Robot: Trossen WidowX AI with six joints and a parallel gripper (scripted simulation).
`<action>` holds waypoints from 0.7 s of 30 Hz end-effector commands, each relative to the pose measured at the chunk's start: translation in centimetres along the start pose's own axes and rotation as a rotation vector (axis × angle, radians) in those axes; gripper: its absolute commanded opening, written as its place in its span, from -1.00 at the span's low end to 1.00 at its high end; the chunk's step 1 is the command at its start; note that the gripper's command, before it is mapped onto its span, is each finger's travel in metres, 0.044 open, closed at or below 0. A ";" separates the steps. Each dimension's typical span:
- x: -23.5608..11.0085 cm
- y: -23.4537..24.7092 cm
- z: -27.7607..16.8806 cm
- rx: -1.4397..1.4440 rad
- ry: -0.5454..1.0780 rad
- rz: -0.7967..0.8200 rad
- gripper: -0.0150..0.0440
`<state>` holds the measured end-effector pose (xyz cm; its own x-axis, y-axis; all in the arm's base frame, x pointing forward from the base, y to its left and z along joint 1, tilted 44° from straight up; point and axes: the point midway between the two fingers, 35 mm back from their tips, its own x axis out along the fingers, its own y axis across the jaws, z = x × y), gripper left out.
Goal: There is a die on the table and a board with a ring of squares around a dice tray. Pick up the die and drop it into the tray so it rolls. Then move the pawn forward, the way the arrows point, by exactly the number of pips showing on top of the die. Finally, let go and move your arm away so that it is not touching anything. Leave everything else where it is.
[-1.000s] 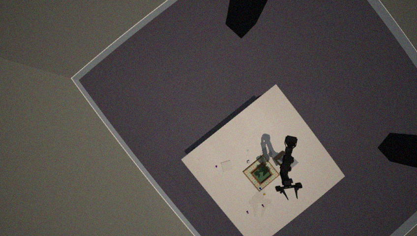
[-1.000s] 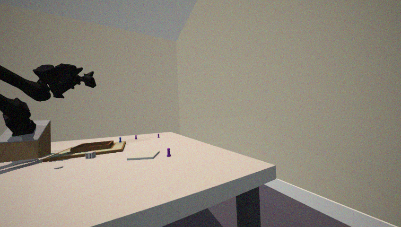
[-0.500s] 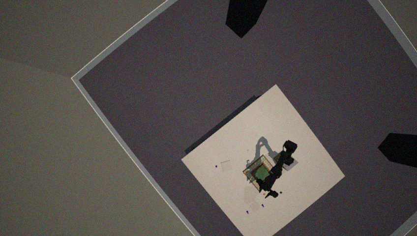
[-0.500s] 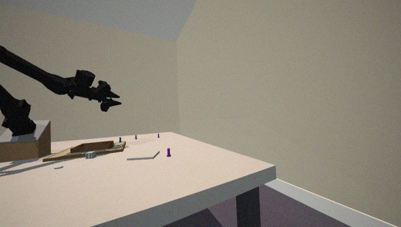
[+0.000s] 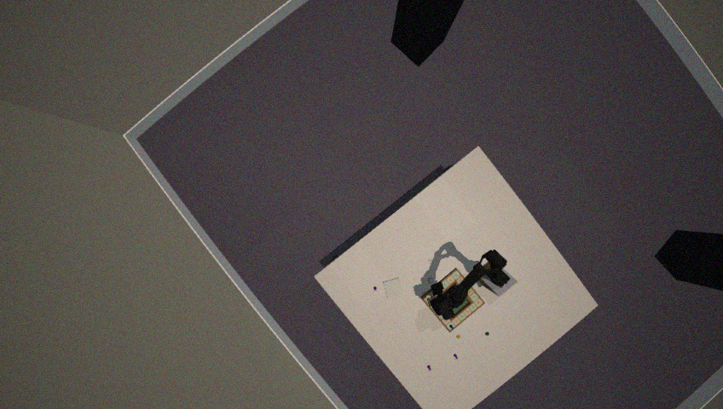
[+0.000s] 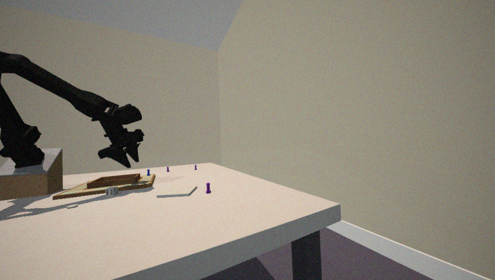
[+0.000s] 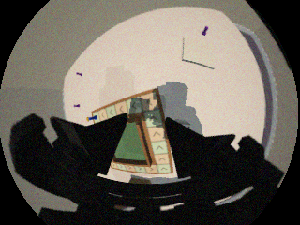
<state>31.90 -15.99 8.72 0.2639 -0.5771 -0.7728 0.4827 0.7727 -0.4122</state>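
While the gripper [image 6: 122, 156] hangs part-open and empty above the board [image 6: 104, 187], the die [image 6: 111, 191] at its 6 o'clock edge looks small, rigid, light; pinch opposite flat faces.

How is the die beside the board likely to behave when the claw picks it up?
The die is a small cube resting flat on the table, so it probably stays put rather than rolling when touched. Its flat sides should suit the open, empty claw, though a grip across its edges might twist it. It looks rigid and likely light.
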 end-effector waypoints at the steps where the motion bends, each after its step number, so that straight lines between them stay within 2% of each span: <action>1: 0.7 -7.3 -2.6 -0.087 0.276 -0.268 0.44; 13: 0.7 -8.2 -2.2 -0.094 0.292 -0.283 0.44; 21: 2.1 -8.6 -2.6 -0.094 0.292 -0.284 0.44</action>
<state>26.23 -22.97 9.88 -0.1148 -0.6836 -0.7207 0.4296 0.6200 -0.6565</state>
